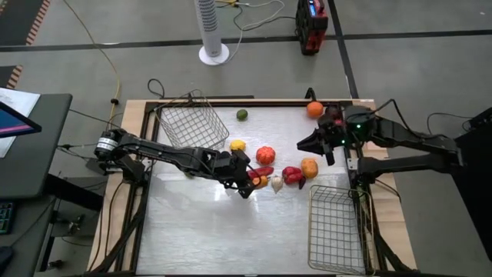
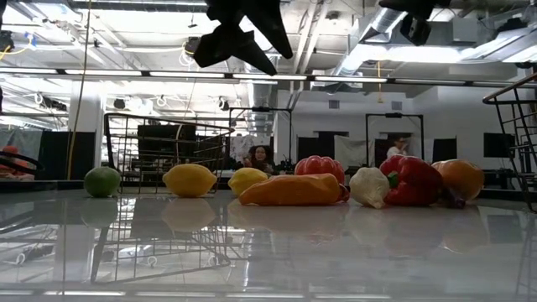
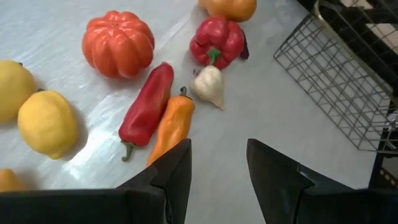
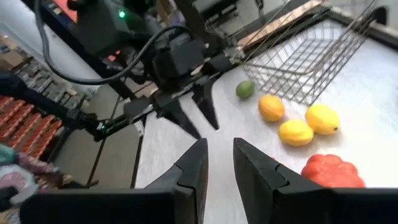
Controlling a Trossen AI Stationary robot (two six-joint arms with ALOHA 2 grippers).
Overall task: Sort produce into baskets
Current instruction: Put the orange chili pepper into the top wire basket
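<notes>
Because the left gripper (image 3: 217,165) hangs with fingers spread over a tight cluster at mid-bench, a descent could nudge the red pepper (image 3: 147,102) or garlic (image 3: 208,86) beside the orange pepper (image 3: 172,122). Right gripper (image 4: 216,163) waits aloft, fingers nearly together, empty. Both baskets (image 1: 192,123) empty. No legible writing.

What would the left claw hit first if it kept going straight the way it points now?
Most likely the long orange pepper, which lies just ahead of the left claw, beside the long red pepper. The small white garlic bulb sits a bit farther on. Depth is hard to judge, so the claw may pass above them.
</notes>
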